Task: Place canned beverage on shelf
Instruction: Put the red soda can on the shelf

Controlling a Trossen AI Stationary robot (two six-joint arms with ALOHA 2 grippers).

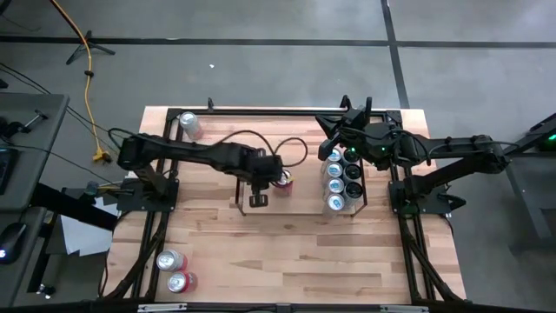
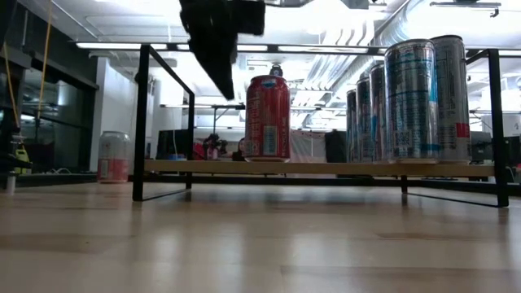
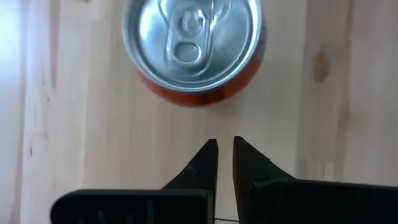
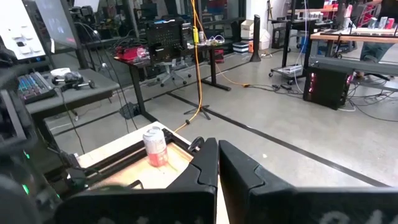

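Red aluminium can (image 3: 193, 53) stands upright on the low black wire shelf (image 2: 326, 168), mid-board, apart from the silver cans by its right end. Left gripper (image 3: 224, 152), pressed together and empty, hangs just beside it; best lifted straight clear. Right gripper (image 4: 217, 163), also pressed together, waits above the shelf's right end.

Overhead, table-level, two wrist cameras — red can (image 2: 267, 118) in three.

A yellow cable (image 1: 88, 61) trails over the grey floor (image 1: 261, 52) at the frame's upper left. White papers (image 1: 82, 233) lie at the lower left, beside the wooden tabletop (image 1: 287, 252).
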